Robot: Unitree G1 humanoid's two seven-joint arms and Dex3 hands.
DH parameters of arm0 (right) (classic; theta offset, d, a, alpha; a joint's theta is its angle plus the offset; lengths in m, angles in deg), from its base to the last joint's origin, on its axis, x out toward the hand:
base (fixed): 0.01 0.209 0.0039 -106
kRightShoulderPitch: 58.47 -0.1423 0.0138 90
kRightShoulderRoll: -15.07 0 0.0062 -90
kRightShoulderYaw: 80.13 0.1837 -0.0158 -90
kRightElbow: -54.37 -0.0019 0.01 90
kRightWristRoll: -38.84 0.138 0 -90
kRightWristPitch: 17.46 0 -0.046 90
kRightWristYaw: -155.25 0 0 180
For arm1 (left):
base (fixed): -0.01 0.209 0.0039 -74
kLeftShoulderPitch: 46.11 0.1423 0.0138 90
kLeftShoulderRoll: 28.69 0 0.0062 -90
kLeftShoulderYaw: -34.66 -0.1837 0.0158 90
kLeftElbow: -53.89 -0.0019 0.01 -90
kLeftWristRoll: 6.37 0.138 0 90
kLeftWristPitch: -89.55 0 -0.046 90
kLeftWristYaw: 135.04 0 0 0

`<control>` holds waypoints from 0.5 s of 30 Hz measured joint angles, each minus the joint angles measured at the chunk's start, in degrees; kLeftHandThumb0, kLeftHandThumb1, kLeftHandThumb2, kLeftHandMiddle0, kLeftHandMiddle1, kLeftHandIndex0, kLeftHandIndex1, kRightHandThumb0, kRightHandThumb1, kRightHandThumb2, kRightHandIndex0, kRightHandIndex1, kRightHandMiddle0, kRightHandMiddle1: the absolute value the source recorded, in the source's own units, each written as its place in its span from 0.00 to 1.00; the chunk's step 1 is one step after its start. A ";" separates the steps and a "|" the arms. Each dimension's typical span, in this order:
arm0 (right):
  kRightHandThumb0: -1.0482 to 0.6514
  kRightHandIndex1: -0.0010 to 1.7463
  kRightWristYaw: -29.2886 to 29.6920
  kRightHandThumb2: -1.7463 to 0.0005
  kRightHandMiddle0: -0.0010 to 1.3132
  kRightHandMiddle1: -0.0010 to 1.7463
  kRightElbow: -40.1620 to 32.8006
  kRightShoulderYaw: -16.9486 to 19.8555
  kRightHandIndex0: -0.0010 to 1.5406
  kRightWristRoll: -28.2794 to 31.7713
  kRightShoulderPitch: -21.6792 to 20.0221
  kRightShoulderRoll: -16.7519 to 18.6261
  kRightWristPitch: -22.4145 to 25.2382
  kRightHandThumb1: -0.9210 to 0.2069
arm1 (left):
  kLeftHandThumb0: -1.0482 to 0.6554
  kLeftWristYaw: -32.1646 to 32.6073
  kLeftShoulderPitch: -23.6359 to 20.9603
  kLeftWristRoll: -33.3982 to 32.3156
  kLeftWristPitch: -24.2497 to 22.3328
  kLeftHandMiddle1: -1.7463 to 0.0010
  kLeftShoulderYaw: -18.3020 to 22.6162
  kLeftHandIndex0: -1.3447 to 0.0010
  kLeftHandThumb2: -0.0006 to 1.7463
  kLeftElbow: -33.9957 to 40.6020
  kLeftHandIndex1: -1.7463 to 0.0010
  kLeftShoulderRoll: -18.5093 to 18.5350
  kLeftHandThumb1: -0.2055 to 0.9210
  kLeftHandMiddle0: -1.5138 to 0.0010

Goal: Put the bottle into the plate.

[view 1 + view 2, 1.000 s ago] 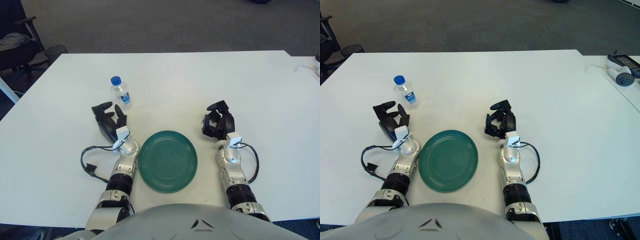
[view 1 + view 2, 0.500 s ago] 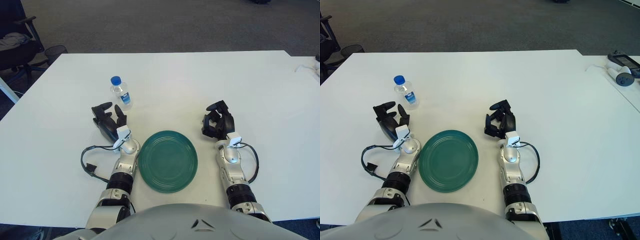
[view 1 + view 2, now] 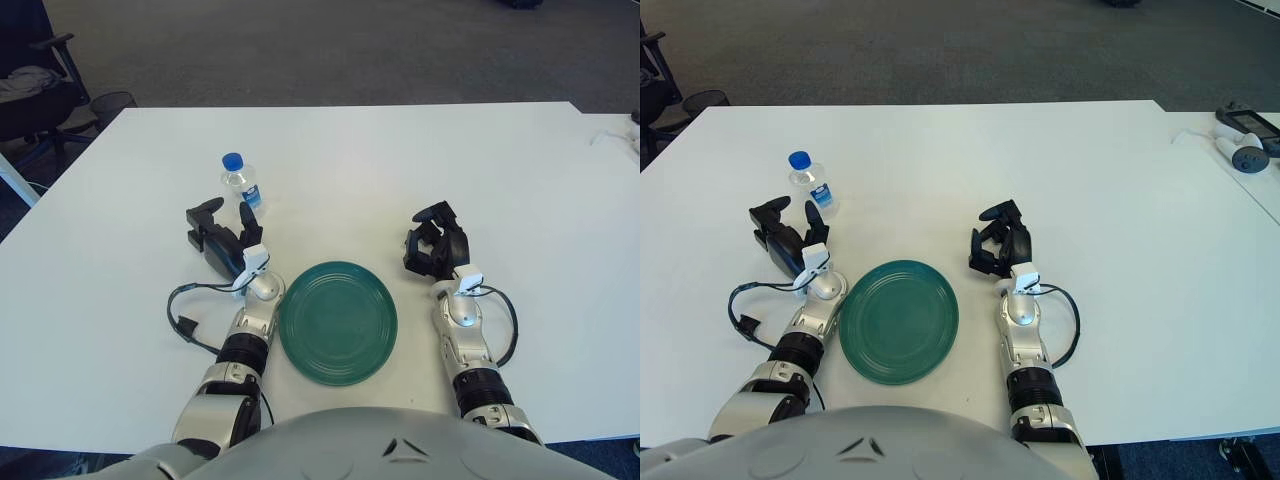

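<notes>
While the right hand (image 3: 436, 246) has kept its place at about 2 o'clock from the green plate (image 3: 338, 322), fingers curled inward and holding nothing, the left hand (image 3: 222, 238) has moved since a second ago — it now reaches farther up the table and a little to the right, so that one raised fingertip shows just beside the lower part of the bottle (image 3: 239, 181). Its fingers are spread apart and grasp nothing; whether that fingertip actually touches the bottle cannot be told. The left forearm has swung with it, and the black cable (image 3: 186, 322) looped beside the wrist has shifted slightly. The plate has also crept a touch toward 3 o'clock.

The bottle stands upright on the white table (image 3: 420, 160), at roughly 11 o'clock from the plate and well apart from it — clear plastic with a blue cap and a blue-and-white label. The label's writing is too small to read.

The plate lies flat between the two forearms, bare, its left rim close beside the left wrist. At the table's far right edge, in the right eye view, a small grey and white device (image 3: 1244, 154) lies with a thin white cord, and something dark sits just behind it. Off the table at 10 o'clock a dark chair (image 3: 35, 95) and a wire waste bin (image 3: 111, 103) stand on the grey carpet.
</notes>
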 measured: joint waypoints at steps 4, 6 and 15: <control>0.61 1.00 -0.15 0.30 0.26 0.96 0.01 0.03 0.38 0.01 0.00 0.00 0.00 0.47 | 0.00 0.58 -0.19 0.37 1.32 0.86 -1.02 1.00 0.12 -0.40 0.75 0.37 1.00 1.00; 0.61 1.00 -0.23 0.29 0.26 0.96 0.01 0.03 0.39 0.00 0.00 0.00 0.01 0.48 | 0.00 0.53 -0.19 0.41 2.42 0.90 -1.61 1.00 0.10 -0.44 0.84 0.59 1.00 1.00; 0.61 1.00 -0.32 0.29 0.25 0.97 0.08 0.04 0.39 -0.01 0.00 0.00 0.01 0.48 | 0.00 -1.91 -0.15 0.19 6.39 1.00 -3.10 1.00 0.06 -0.41 0.99 1.16 1.00 1.00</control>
